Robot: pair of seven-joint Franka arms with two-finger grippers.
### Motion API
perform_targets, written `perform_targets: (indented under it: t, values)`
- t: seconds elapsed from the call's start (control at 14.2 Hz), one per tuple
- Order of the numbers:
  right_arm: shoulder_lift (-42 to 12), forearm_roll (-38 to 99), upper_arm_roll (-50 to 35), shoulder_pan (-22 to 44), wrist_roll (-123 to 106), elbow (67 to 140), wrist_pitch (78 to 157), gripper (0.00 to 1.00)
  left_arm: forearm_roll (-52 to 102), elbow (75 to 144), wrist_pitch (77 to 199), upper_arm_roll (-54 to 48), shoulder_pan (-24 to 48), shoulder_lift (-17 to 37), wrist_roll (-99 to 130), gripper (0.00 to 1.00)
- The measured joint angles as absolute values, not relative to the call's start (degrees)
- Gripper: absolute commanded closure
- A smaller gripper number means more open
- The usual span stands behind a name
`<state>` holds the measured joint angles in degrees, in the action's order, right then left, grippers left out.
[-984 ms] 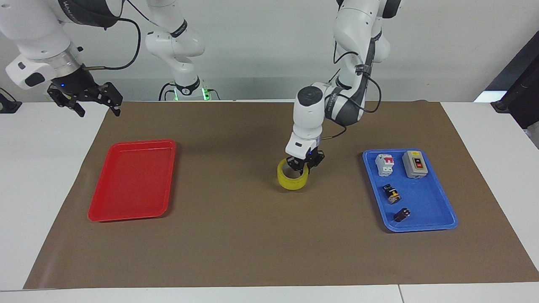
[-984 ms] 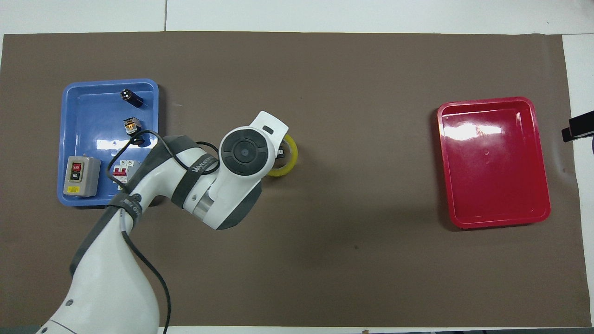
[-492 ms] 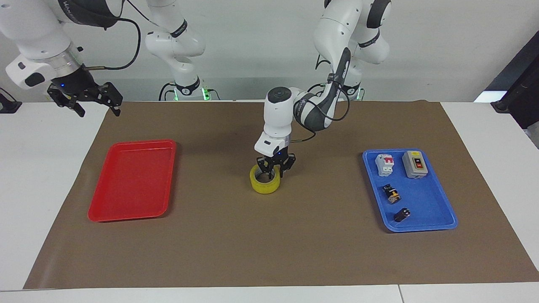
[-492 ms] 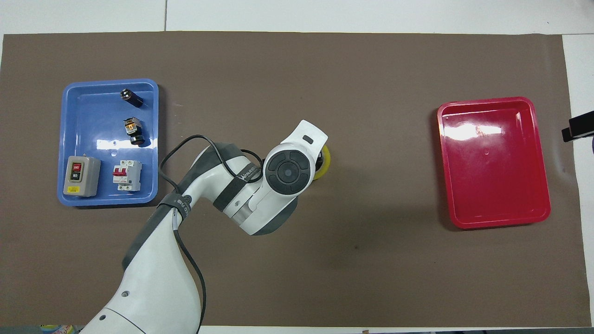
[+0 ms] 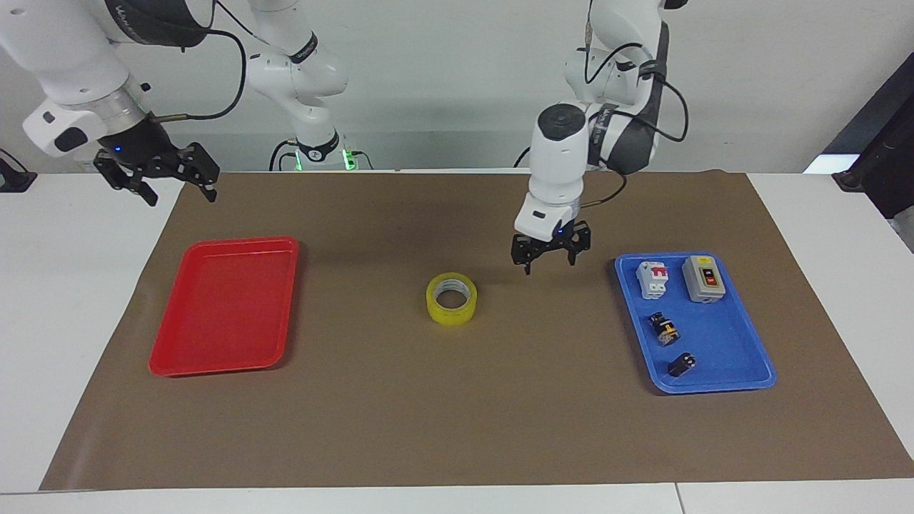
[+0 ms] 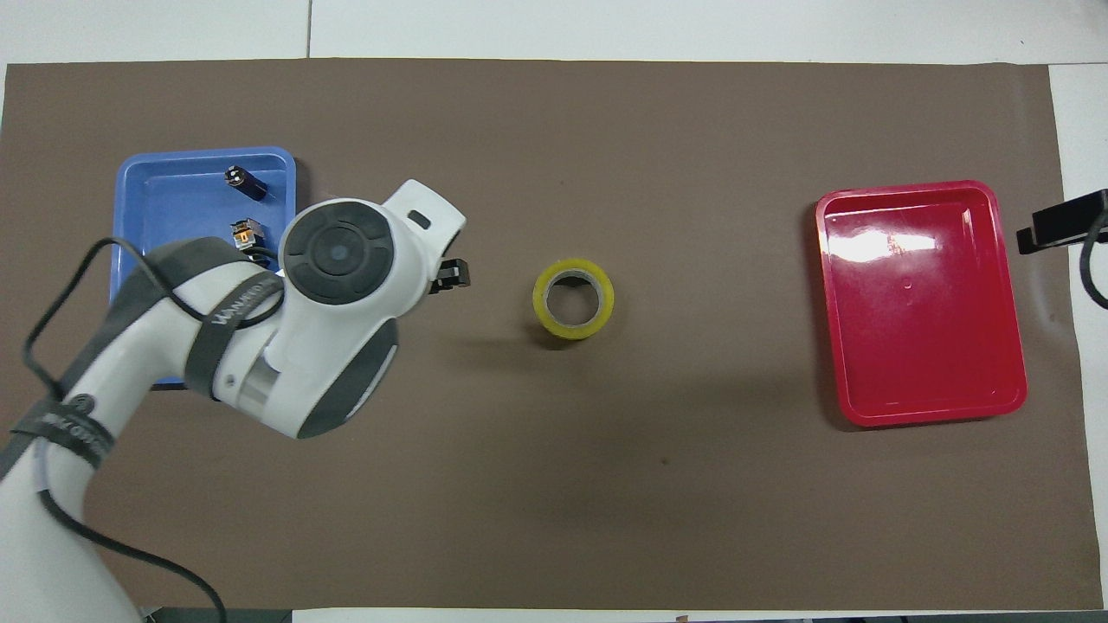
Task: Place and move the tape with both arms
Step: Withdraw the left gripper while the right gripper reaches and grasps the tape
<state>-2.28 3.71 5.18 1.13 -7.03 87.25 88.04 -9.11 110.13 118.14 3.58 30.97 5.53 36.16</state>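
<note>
The tape (image 5: pixel 451 299) lies flat on the brown mat (image 5: pixel 457 428) at the middle of the tabletop, between the red tray (image 5: pixel 225 305) and the blue tray (image 5: pixel 721 357), touching neither. The left tool (image 5: pixel 550 258) hangs in the air over the mat between the tape and the blue tray, fingers spread wide and holding nothing. The right tool (image 5: pixel 177 190) waits, raised over the mat's corner near the red tray, fingers likewise apart and empty.
</note>
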Motion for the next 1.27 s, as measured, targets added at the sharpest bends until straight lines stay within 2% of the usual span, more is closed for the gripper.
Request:
perform_targets:
  t: [0.21,0.35,0.63,0.7,0.91,0.98,1.12,1.27]
  values:
    - [-2.37,4.2,4.84,10.35,0.87,90.45,92.08,0.0,-8.2,110.61,115.19,3.8,22.32,2.31,25.15,0.0]
    - [-4.28,4.19,4.63,16.31,5.14,92.21,97.8,0.0,-2.72,110.59,113.89,3.91,16.66,0.63,16.63,0.0]
    - [-11.03,4.2,4.55,23.84,11.05,100.7,119.78,0.0,0.83,107.35,106.33,4.27,8.75,-2.49,5.73,0.0]
    - [-12.49,4.2,4.55,24.52,11.12,102.23,123.01,0.0,0.88,105.44,104.06,4.28,7.88,-2.81,5.45,0.0]
    - [-14.44,4.83,4.56,25.83,11.47,103.02,126.98,0.05,0.91,98.41,97.45,4.31,5.89,-2.76,5.42,0.0]
    - [-14.69,5.2,4.55,26.57,12.22,103.03,127.69,0.11,0.92,95.9,95.27,4.32,4.95,-2.6,5.41,0.0]
    - [-15.78,5.39,4.53,28.42,13.49,103.18,129.0,0.17,0.92,91.64,91.29,4.34,3.73,-1.7,5.24,0.0]
    - [-17.99,5.41,4.5,30.85,15.2,103.24,131.03,0.17,0.92,89.17,89.15,4.34,2.99,-0.26,3.83,0.0]
